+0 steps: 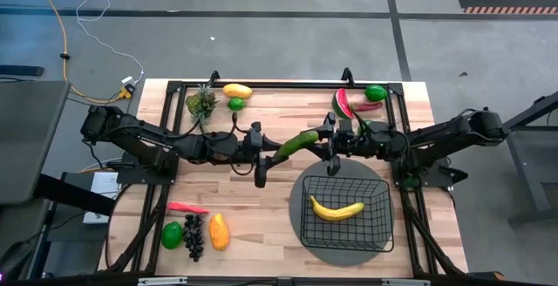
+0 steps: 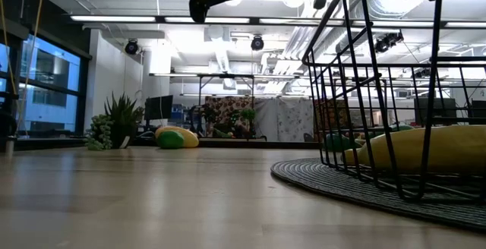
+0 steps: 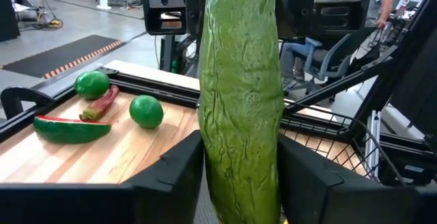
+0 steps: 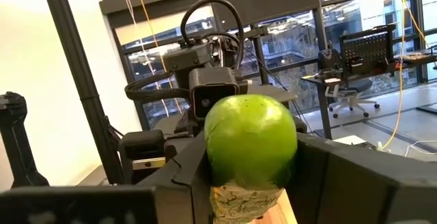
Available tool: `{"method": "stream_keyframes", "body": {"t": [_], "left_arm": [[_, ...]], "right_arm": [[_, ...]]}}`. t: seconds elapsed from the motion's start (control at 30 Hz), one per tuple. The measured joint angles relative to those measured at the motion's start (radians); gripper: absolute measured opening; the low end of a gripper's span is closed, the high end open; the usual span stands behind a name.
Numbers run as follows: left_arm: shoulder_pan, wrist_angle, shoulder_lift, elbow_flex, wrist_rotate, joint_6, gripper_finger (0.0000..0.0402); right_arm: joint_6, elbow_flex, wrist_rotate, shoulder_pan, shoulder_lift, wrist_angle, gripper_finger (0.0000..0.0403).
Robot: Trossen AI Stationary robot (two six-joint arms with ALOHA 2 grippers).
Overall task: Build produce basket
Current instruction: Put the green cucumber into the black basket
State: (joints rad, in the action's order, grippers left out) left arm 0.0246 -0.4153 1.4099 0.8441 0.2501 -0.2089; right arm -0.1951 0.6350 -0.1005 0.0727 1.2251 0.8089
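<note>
High view: at frame centre I see the left gripper [image 1: 281, 151] and right gripper [image 1: 324, 136] each clasping 1 cucumber [image 1: 297, 142]; the basket [image 1: 344, 209] sits lower right, holding a banana [image 1: 337, 208].
Left wrist view: fingers [image 3: 179, 176] clamp the cucumber [image 3: 242, 94].
Right wrist view: the cucumber's [image 4: 250, 142] end is gripped.
</note>
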Motion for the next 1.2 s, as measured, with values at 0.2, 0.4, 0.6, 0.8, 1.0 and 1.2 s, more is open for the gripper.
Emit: {"method": "stream_keyframes", "body": {"t": [0.2,0.4,0.6,0.8,1.0,1.2], "left_arm": [[0.0,0.049,-0.051,0.0,-0.015,0.0,0.023],[0.0,0.216,-0.165,-0.001,-0.007,-0.023,0.0272],[0.0,0.301,-0.296,-0.001,0.004,-0.024,0.0279],[0.009,0.424,-0.428,0.0,-0.022,-0.024,0.0278],[0.01,0.52,-0.521,-0.001,0.03,-0.024,0.0278],[0.01,0.536,-0.539,-0.001,0.055,-0.024,0.0278]], "right_arm": [[0.02,0.0,0.001,0.0,-0.021,-0.05,0.0127],[0.021,0.0,0.004,-0.014,-0.145,-0.298,0.0125],[0.042,0.059,0.004,-0.012,-0.297,-0.646,0.0124],[0.108,0.23,-0.004,0.002,-0.333,-1.042,0.0124],[0.133,0.294,-0.01,0.002,-0.334,-1.195,0.0124],[0.133,0.283,-0.01,0.002,-0.334,-1.203,0.0124]]}}
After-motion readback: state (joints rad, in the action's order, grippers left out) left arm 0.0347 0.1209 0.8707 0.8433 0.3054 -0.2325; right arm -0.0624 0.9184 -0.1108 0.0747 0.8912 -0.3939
